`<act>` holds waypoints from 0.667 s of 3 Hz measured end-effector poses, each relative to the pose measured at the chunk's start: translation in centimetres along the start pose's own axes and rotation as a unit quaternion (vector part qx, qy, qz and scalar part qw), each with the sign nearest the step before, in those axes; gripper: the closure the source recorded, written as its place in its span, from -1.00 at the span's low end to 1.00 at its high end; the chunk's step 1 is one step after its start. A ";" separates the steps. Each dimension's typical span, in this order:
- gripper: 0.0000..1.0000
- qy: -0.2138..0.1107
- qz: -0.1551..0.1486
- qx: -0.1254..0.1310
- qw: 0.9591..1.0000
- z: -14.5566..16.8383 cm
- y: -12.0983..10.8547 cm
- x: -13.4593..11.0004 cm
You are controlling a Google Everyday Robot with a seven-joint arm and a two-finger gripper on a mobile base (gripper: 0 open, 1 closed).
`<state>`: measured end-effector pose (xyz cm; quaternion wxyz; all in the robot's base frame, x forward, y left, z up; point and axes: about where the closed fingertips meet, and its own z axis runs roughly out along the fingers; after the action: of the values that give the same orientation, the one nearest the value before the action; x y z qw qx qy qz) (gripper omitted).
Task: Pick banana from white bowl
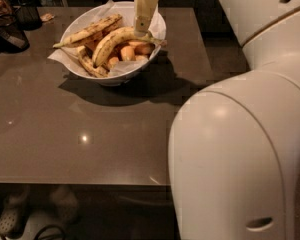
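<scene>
The gripper (140, 28) hangs tip-down over the right half of the white bowl (115, 78), and its tip meets the upper side of the banana (111, 40) near the stem end; whether it is spread or pinched cannot be told. The banana lies directly beneath it, curving from the bowl's right rim down toward the front left, on top of some pale orange pieces (131, 51). A straighter speckled banana (90, 31) lies behind it and a thin dark-spotted one (89, 66) at the left, all on crumpled white paper (106, 9). The bowl stands by the table's (90, 149) far edge, nearer the far right corner. A black mesh cup (26, 13) sits at the far left corner.
</scene>
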<state>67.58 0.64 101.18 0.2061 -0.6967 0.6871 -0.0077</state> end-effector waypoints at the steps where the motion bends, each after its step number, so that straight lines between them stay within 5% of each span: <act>1: -0.21 0.000 0.010 -0.006 1.000 1.2 -0.7 0.1; 2: -0.18 0.007 0.017 -0.016 1.000 2.6 -1.0 0.1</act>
<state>69.28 1.20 99.01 0.1904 -0.6882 0.7001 0.0021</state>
